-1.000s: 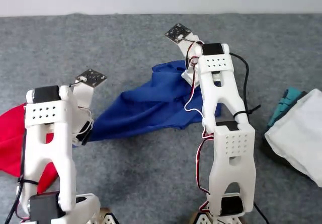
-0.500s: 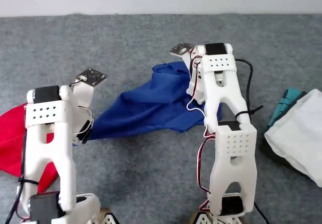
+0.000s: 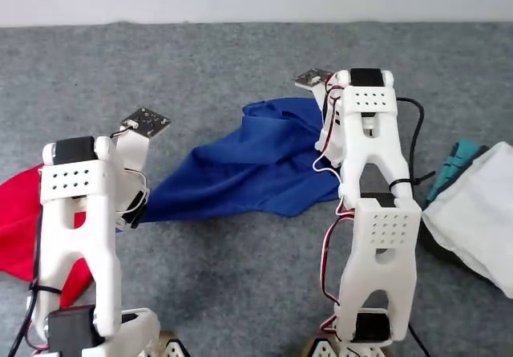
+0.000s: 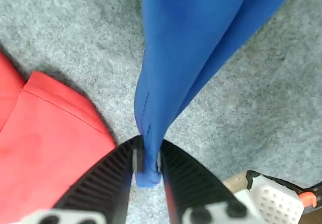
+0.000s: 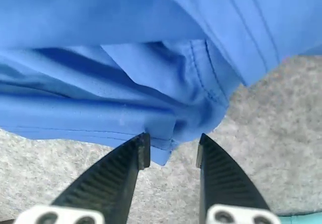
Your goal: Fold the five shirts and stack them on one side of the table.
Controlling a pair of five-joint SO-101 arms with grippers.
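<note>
A red shirt (image 3: 14, 212) is lying at the table's (image 3: 240, 285) left edge, just beside my left gripper (image 4: 147, 157), which is clamping one end of the blue shirt (image 3: 240, 172). That shirt is stretching across to my right gripper (image 5: 172, 151), whose jaws are standing apart at its bunched hem. A white shirt (image 3: 477, 217) is touching a teal shirt (image 3: 453, 164) far right.
</note>
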